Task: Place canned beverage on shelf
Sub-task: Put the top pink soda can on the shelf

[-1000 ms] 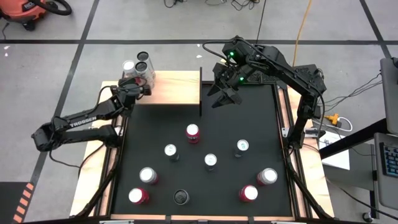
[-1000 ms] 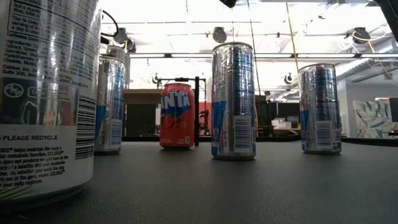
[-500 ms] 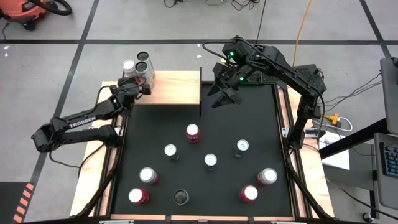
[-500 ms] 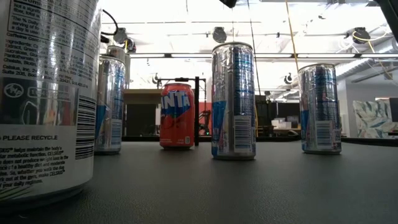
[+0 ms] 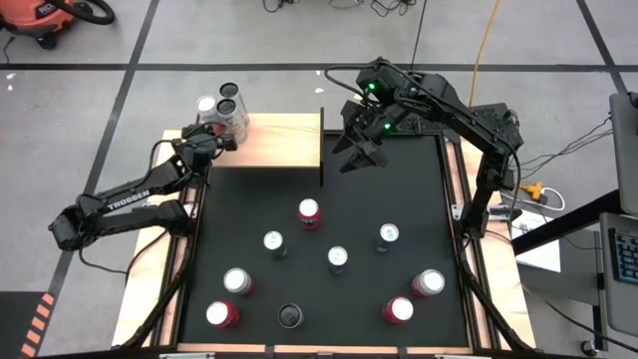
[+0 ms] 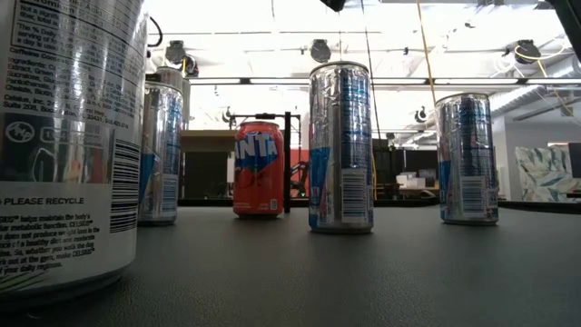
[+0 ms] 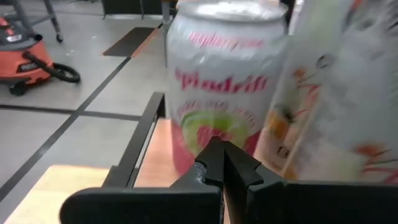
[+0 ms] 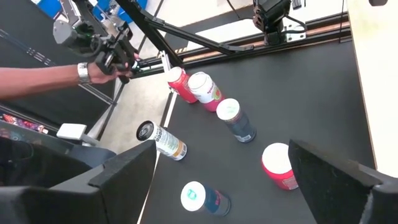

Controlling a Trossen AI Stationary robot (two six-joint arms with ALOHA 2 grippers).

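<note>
The shelf (image 5: 284, 140) is a pale wooden board at the table's far left. Three cans (image 5: 224, 108) stand upright on its far left corner. In the left wrist view a pink-and-white can (image 7: 221, 81) stands on the wood beside a pale second one (image 7: 336, 93). My left gripper (image 5: 209, 143) is shut and empty, its tips (image 7: 221, 165) close in front of the pink can. My right gripper (image 5: 357, 155) hangs open and empty above the table's far middle; its wrist view looks down on the loose cans.
Several more cans stand on the black mat: a red one (image 5: 309, 212) in the middle, silver ones (image 5: 338, 258) around it, and others along the near edge (image 5: 289, 316). A black post (image 5: 321, 150) marks the shelf's right end. A person's hand (image 8: 106, 59) shows beyond the table.
My left gripper has drawn back a little from the cans on the shelf toward the table's left edge, staying shut. The cans stay standing. My right arm has kept still.
</note>
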